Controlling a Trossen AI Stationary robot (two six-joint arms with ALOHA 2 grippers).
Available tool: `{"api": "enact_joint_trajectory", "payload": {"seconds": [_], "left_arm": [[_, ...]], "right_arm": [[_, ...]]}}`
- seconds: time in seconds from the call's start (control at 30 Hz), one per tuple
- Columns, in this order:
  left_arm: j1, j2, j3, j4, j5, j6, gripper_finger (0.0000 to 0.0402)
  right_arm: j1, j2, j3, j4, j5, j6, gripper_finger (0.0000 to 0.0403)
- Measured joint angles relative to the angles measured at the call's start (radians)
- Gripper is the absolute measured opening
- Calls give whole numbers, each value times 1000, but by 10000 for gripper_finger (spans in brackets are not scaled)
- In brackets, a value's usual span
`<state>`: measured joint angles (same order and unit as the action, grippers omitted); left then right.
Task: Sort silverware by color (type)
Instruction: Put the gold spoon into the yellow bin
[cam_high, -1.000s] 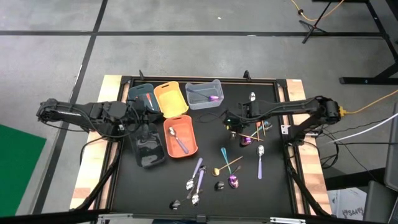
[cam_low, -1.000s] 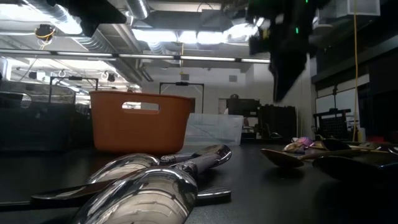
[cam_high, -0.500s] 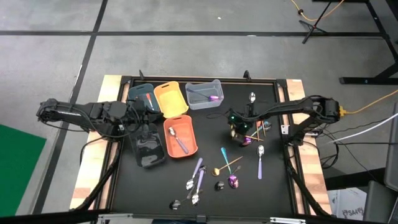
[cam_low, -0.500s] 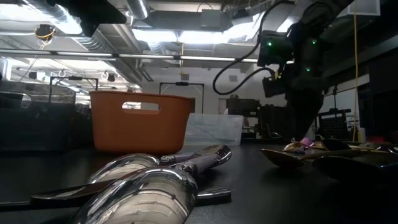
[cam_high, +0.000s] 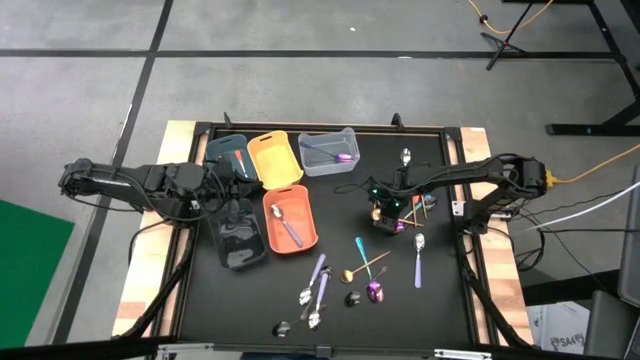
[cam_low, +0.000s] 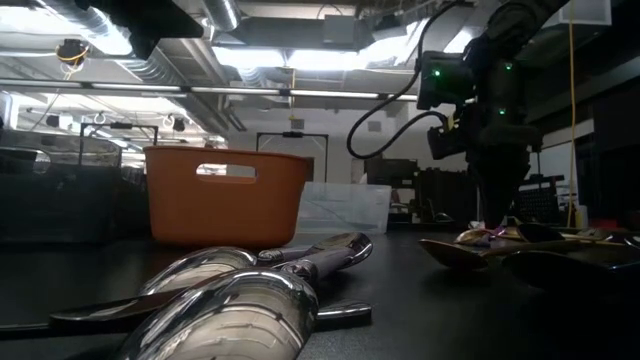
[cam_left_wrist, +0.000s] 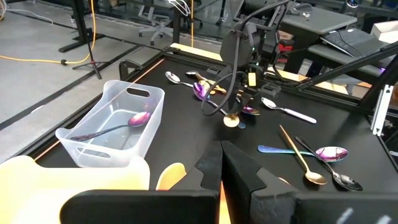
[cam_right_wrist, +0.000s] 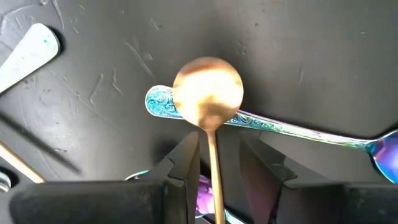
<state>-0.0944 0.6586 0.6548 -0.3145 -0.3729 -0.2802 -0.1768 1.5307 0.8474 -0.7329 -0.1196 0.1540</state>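
right gripper (cam_right_wrist: 213, 163): down low at the pile on the worktop's (cam_high: 430, 300) right side, fingers straddling a gold spoon's (cam_right_wrist: 208, 98) handle, not yet pinched on it
gold spoon: bowl lying across a teal handle (cam_right_wrist: 280, 128)
left gripper (cam_left_wrist: 222, 168): pressed together, parked over by the bins
clear bin (cam_high: 327, 152): one purple spoon (cam_left_wrist: 138, 119) in it
orange bin (cam_high: 289, 219): has a spoon too
rest of the silverware (cam_high: 345, 280): mostly loose on the worktop's near-middle and right

Gold spoon (cam_right_wrist: 208, 93): polished metal, softly glossy; teal spoon (cam_right_wrist: 292, 129): iridescent, embossed handle; mat (cam_right_wrist: 323, 50): matt black, scratched; clear bin (cam_left_wrist: 115, 127): translucent smooth plastic.
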Motion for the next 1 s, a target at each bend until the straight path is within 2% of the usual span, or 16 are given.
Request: {"api": "enact_joint_trajectory", "payload": {"seconds": [0.27, 0.53, 1.0], "left_arm": [[0, 0, -1, 0, 0, 0, 0], [0, 0, -1, 0, 0, 0, 0], [0, 0, -1, 0, 0, 1, 0]], "right_arm": [[0, 0, -7, 13, 3, -4, 99], [0, -2, -108, 126, -5, -4, 99], [1, -1, -111, 150, 23, -4, 99]]}}
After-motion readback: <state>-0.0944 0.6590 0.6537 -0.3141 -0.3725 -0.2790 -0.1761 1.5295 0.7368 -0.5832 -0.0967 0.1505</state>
